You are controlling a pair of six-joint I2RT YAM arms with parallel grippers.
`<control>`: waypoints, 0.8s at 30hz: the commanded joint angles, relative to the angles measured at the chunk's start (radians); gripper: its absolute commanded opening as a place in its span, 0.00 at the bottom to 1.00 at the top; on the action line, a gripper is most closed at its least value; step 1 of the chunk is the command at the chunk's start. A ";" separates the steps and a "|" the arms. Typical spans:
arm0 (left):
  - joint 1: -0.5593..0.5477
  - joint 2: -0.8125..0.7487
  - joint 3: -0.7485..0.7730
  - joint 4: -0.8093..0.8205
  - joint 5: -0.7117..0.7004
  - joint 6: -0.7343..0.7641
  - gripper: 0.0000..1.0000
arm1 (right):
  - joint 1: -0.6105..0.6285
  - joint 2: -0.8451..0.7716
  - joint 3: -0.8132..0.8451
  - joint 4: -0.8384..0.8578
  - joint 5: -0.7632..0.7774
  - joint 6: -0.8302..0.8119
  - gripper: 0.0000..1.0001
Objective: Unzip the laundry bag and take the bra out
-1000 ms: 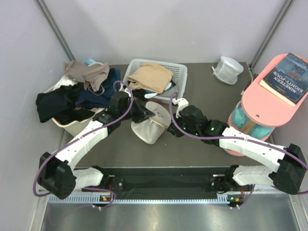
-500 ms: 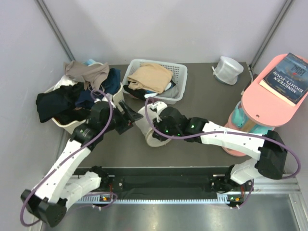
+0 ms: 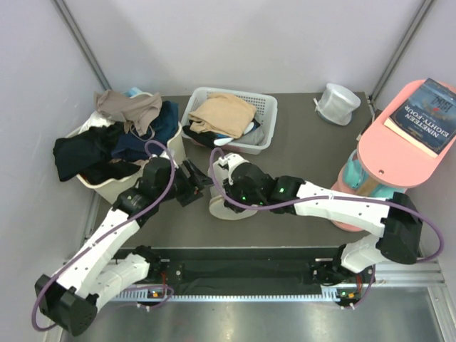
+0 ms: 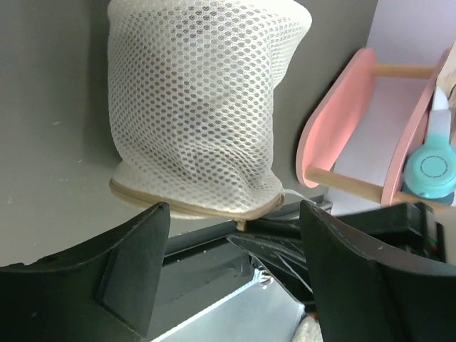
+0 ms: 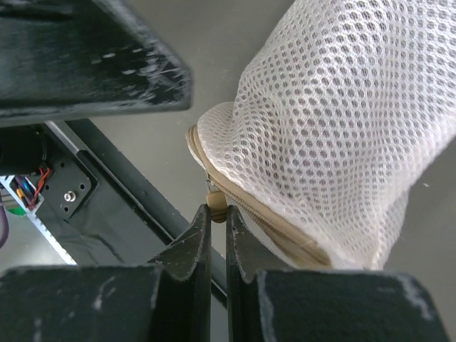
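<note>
The laundry bag [image 4: 199, 107], a pale mesh dome with a beige zipper round its rim, hangs in the middle of the table [image 3: 228, 208]. My right gripper [image 5: 217, 214] is shut on the bag's small beige zipper pull [image 5: 216, 201] at the rim's low corner. In the top view the right gripper [image 3: 219, 187] covers most of the bag. My left gripper [image 4: 234, 221] stands open just left of the bag [image 3: 195, 178], its fingers apart from the mesh with nothing between them. The bra is hidden.
A white basket [image 3: 265, 107] of beige clothing stands behind the bag. A tub [image 3: 107, 187] heaped with dark clothes sits at the left. A greyish round pouch [image 3: 337, 102] is at the back right. A pink shelf [image 3: 399, 146] carrying a book [image 3: 431, 107] stands on the right.
My left gripper has opened, come off the bag and drawn back to the left. My right gripper has moved left and nearer along the bag's rim.
</note>
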 commanded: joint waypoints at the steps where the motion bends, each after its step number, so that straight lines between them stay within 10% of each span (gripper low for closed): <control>1: -0.026 0.074 0.101 0.145 0.027 0.052 0.77 | 0.013 -0.140 0.000 -0.029 0.086 0.046 0.00; 17: -0.271 0.437 0.308 0.401 0.015 0.045 0.72 | 0.013 -0.356 -0.079 -0.187 0.235 0.119 0.00; 24: -0.305 0.545 0.408 0.246 0.024 0.100 0.66 | 0.013 -0.401 -0.095 -0.206 0.282 0.158 0.00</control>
